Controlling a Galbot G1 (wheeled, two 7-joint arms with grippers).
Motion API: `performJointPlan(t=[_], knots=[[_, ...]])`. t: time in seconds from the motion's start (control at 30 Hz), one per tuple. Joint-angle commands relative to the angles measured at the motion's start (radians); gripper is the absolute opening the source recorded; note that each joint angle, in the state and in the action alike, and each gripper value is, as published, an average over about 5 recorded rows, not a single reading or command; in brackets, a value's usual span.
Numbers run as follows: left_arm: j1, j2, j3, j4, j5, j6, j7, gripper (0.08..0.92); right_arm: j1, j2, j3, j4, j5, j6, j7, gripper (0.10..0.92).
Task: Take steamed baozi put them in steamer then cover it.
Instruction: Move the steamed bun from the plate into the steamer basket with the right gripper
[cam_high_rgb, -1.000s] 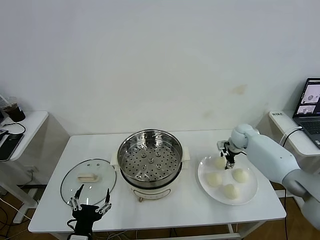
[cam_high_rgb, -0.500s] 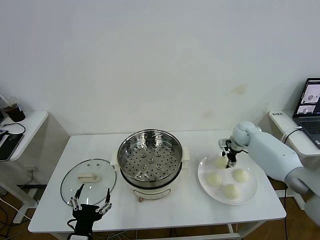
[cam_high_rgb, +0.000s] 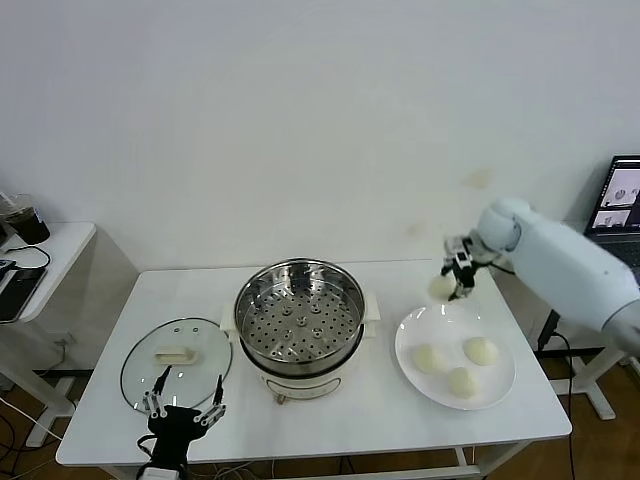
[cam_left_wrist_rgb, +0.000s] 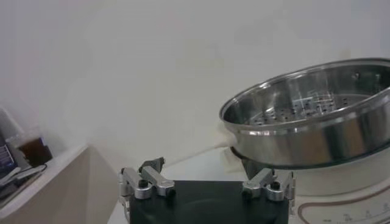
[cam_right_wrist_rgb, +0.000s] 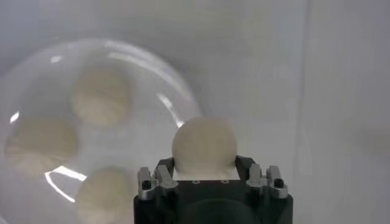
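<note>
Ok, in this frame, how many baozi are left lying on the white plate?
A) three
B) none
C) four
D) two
A: three baozi lie on the white plate, while the right tool holds a fourth bun lifted above the table beyond the plate's far rim; the right wrist view shows the same three below the held one.

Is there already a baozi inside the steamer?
No, in the head view the steamer shows only its bare perforated tray.
</note>
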Motion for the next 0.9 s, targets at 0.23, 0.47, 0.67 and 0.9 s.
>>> performJointPlan(t=[0.23,0.47,0.67,0.9], knots=[[-0.012,0.006,-0.004,0.018,-0.005,-0.002,0.001,0.823,0.344,0.169,-0.248,0.145,0.336,-0.036,0.062,0.628],[-0.007,0.008,-0.018,0.012,-0.013,-0.001,0.002,0.823,0.346,0.325,-0.318,0.143,0.363,0.018,0.110,0.628],[0.011,0.003,-0.036,-0.001,-0.021,-0.003,0.001,0.823,0.310,0.384,-0.373,0.146,0.297,0.115,0.145,0.628],[0.023,-0.001,-0.055,-0.019,-0.024,-0.003,0.001,0.823,0.252,0.455,-0.402,0.028,0.112,0.305,0.204,0.631]])
